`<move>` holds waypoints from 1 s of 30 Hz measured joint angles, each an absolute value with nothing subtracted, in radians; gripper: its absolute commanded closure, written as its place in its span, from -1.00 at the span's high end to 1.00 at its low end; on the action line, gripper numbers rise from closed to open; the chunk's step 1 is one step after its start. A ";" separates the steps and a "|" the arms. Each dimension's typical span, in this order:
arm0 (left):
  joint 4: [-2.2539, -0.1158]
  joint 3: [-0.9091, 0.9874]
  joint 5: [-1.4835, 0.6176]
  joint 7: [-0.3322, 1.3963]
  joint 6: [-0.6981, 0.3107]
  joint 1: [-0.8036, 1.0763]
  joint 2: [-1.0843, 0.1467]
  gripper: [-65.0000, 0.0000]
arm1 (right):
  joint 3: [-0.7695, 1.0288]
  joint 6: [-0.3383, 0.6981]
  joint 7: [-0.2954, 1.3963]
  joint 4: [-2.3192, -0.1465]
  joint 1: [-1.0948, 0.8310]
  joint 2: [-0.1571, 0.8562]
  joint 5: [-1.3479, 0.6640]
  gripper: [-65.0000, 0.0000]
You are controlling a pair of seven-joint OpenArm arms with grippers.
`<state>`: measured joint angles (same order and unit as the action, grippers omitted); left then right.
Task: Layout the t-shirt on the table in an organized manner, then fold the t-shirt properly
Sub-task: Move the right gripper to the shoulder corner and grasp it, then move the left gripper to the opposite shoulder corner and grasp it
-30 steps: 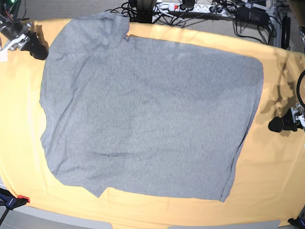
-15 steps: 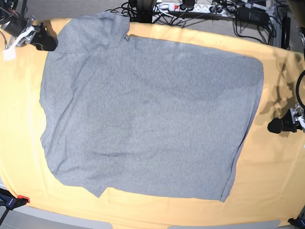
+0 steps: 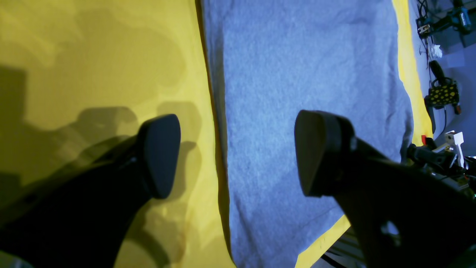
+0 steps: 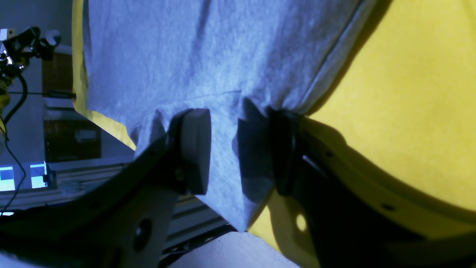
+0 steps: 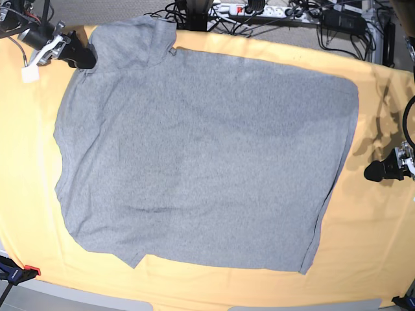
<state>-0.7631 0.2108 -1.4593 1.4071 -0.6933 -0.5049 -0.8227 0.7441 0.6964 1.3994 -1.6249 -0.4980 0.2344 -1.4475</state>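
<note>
The heather-grey t-shirt (image 5: 201,155) lies spread flat on the table (image 5: 379,246), plain side up, with one sleeve folded at the far left corner. My right gripper (image 5: 85,59) is at that sleeve. In the right wrist view it (image 4: 236,150) is open, its fingers standing either side of a strip of sleeve cloth (image 4: 223,156), and they hover above the cloth. My left gripper (image 5: 373,172) hovers open over the yellow cloth just right of the shirt. In the left wrist view it (image 3: 238,154) straddles the shirt's side edge (image 3: 219,149) and holds nothing.
Cables and a power strip (image 5: 259,11) run beyond the table's far edge. A clamp (image 5: 16,272) grips the front left corner. A small white tag (image 5: 29,73) hangs by the right arm. Yellow cloth borders the shirt on all sides.
My right gripper has moved rightward and toward the far edge, from the bare cloth to above the shirt's far left sleeve. The left gripper and the shirt have stayed put.
</note>
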 measured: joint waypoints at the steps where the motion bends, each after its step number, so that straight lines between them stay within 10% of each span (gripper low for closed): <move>1: -0.763 0.211 -1.459 1.407 -0.693 -0.505 -0.823 0.51 | 0.751 0.696 1.399 -1.625 -0.497 0.235 -1.433 -0.13; 23: -0.763 0.211 -1.459 1.407 -0.693 -0.505 -0.825 0.51 | 0.743 0.700 1.238 -1.631 -0.495 0.202 -1.257 -0.16; 30: -0.763 0.211 -1.459 1.407 -0.693 -0.505 -0.824 0.51 | 0.716 0.700 1.250 -1.633 -0.471 0.213 -1.203 -1.00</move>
